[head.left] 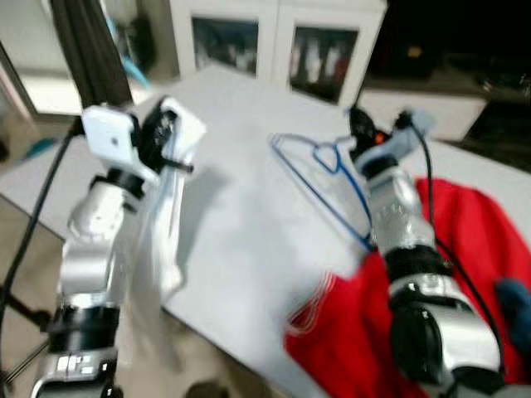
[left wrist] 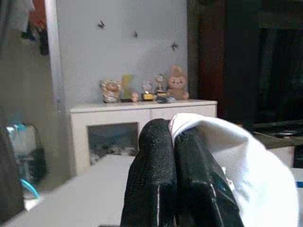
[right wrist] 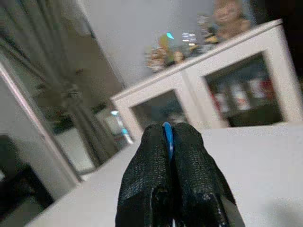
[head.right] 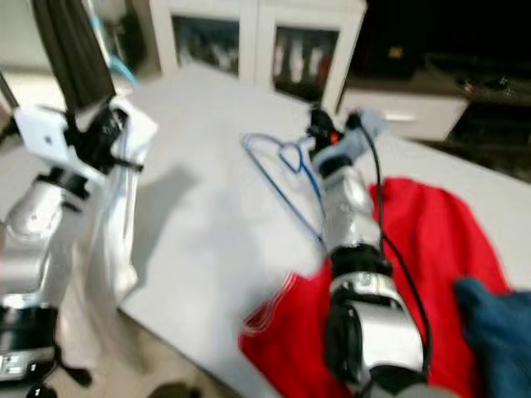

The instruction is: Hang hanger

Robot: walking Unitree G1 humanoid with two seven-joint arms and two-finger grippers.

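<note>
A blue wire hanger [head.left: 325, 178] lies tilted over the white table [head.left: 241, 240], its hook end near the right wrist. My right gripper [head.left: 357, 124] is shut on the blue hanger; a strip of blue [right wrist: 167, 136] shows between its fingers [right wrist: 147, 179]. My left gripper [head.left: 170, 133] is raised at the table's left edge, shut on a white garment [head.left: 166, 224] that hangs down off the edge. White cloth [left wrist: 222, 156] drapes over its fingers [left wrist: 151, 175].
A red garment [head.left: 465, 249] lies on the table's right part, with a blue cloth [head.right: 498, 332] at the near right. A white cabinet [head.left: 274, 41] with glass doors stands behind the table. A dark curtain hangs at the back left.
</note>
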